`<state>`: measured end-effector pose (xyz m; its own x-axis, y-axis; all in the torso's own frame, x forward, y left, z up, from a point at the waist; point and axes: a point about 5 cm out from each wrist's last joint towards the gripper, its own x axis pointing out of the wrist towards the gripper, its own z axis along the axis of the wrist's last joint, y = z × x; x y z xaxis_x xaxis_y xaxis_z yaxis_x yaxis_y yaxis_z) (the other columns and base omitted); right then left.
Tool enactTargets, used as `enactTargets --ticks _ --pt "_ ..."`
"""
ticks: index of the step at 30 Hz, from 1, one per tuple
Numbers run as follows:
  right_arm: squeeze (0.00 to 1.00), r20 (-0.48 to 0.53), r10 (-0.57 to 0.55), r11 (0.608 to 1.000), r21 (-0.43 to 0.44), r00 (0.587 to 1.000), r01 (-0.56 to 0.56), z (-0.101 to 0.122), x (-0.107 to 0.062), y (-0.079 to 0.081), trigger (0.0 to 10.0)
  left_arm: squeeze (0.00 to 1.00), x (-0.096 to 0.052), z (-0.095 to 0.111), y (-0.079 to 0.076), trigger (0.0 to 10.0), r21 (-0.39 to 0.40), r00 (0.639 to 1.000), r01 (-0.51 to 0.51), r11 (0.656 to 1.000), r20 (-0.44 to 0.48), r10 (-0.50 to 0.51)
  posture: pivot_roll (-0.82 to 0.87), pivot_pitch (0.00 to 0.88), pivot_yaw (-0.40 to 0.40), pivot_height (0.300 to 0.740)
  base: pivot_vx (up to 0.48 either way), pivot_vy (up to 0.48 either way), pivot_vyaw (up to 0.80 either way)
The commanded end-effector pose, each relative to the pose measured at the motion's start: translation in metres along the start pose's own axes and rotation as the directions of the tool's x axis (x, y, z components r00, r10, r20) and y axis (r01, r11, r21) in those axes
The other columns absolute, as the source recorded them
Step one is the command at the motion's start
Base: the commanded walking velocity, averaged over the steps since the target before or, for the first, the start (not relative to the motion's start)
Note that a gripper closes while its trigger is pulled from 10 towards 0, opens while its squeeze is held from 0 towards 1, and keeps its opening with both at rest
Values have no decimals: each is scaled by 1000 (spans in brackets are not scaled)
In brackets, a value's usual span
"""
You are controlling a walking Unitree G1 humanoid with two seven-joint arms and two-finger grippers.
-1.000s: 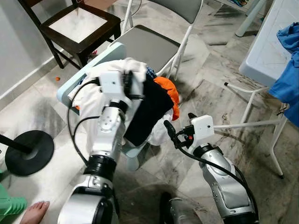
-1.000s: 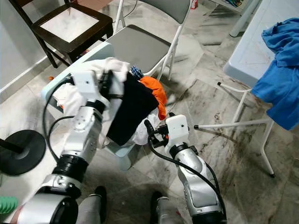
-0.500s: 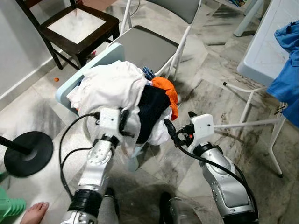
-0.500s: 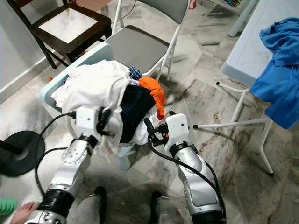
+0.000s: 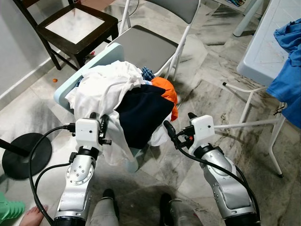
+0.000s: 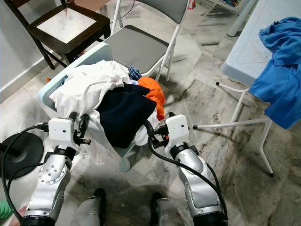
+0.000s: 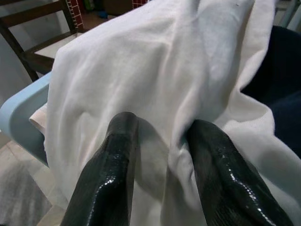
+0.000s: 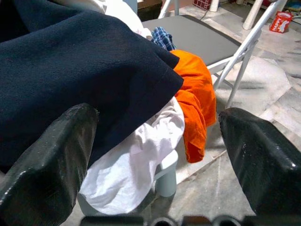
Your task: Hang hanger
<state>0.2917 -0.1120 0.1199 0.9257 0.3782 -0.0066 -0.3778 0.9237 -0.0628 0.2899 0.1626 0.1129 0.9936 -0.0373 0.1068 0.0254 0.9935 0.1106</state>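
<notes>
A heap of clothes lies on a light blue basket point(image 5: 63, 92): a white garment point(image 5: 106, 87), a dark navy one point(image 5: 141, 115) draped over the front, and an orange one point(image 5: 167, 89) on the right. Low at the heap's front left, my left gripper point(image 5: 99, 121) is partly open at the white garment point(image 7: 155, 84), its fingers point(image 7: 117, 155) apart and not pinching the cloth. In front of the heap's right side my right gripper point(image 5: 178, 121) stands open with nothing in it, its fingers point(image 8: 51, 155) wide apart and facing the navy cloth point(image 8: 70, 75).
Behind the basket stand a grey folding chair point(image 5: 150, 42) and a dark wooden chair point(image 5: 77, 23). A white plastic table point(image 5: 265, 47) with blue cloth point(image 5: 289, 75) is at the right. A black round stand base point(image 5: 26, 155) and a person's foot point(image 5: 35, 214) are at the left.
My left arm came down from above the heap to its front left, drawing the white garment along. The navy garment has settled over the heap's front. The right arm stayed put.
</notes>
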Motion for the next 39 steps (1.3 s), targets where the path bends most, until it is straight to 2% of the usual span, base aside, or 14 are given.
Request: enactTargets --ticks 1,2,7,10,16,21,24,29,30,34,35,36,37,39 --pt "0 -25 -2 1000 -1 1000 1 -6 -2 -1 10000 592 2 2 -4 10000 12 1000 3 1000 -9 -3 91 309 -92 740 0 0 0" --pt "0 -26 -3 1000 -3 1000 3 -6 -2 -2 10000 0 5 7 -4 10000 19 1000 8 1000 6 -8 87 308 -91 740 0 0 0" --pt "0 -25 -11 1000 -6 1000 11 -6 -4 -4 10000 0 14 23 -5 10000 85 997 33 996 74 -39 77 305 -88 740 0 0 0" --pt "0 -25 -27 1000 -10 999 27 -6 -5 -6 10000 0 18 43 -9 10000 206 982 34 978 174 -71 71 302 -83 740 0 0 0" --pt "0 -21 -31 999 -12 999 31 -5 -5 -6 10000 0 16 50 -23 10000 283 962 79 956 229 -147 67 298 -80 740 0 0 0" --pt "0 -19 -31 999 -14 999 31 -5 -5 -7 10000 0 20 49 -31 10000 280 961 122 952 206 -184 68 296 -82 740 0 0 0" --pt "0 -17 -26 1000 -16 1000 25 -4 -3 -6 10000 0 24 43 -38 10000 280 959 195 940 147 -243 71 296 -88 740 0 0 0" --pt "0 -16 -20 1000 -19 1000 20 -4 -2 -6 10000 0 31 27 -42 10000 224 971 226 948 25 -238 74 297 -92 740 0 0 0" --pt "0 -16 -20 1000 -19 1000 20 -4 -2 -6 10000 0 31 27 -42 10000 224 971 226 948 25 -238 74 297 -92 740 0 0 0" --pt "0 -16 -17 1000 -19 1000 17 -4 -2 -4 10000 0 39 17 -39 10000 147 980 198 969 -65 -190 72 297 -92 740 0 0 0" --pt "0 -17 -18 1000 -19 1000 17 -4 -3 -4 10000 0 40 16 -38 8078 126 982 186 974 -70 -178 72 297 -92 740 0 0 0" --pt "0 -17 -18 1000 -19 1000 17 -4 -3 -4 10000 0 41 16 -38 2510 110 983 178 978 -72 -170 72 297 -92 740 0 0 0" --pt "0 -18 -19 1000 -19 1000 19 -4 -3 -5 10000 0 42 14 -38 0 87 980 187 978 -82 -180 64 299 -89 740 0 0 0" --pt "0 -19 -23 1000 -19 1000 23 -5 -4 -5 10000 0 44 14 -37 0 68 981 181 981 -85 -175 61 299 -87 740 0 0 0"
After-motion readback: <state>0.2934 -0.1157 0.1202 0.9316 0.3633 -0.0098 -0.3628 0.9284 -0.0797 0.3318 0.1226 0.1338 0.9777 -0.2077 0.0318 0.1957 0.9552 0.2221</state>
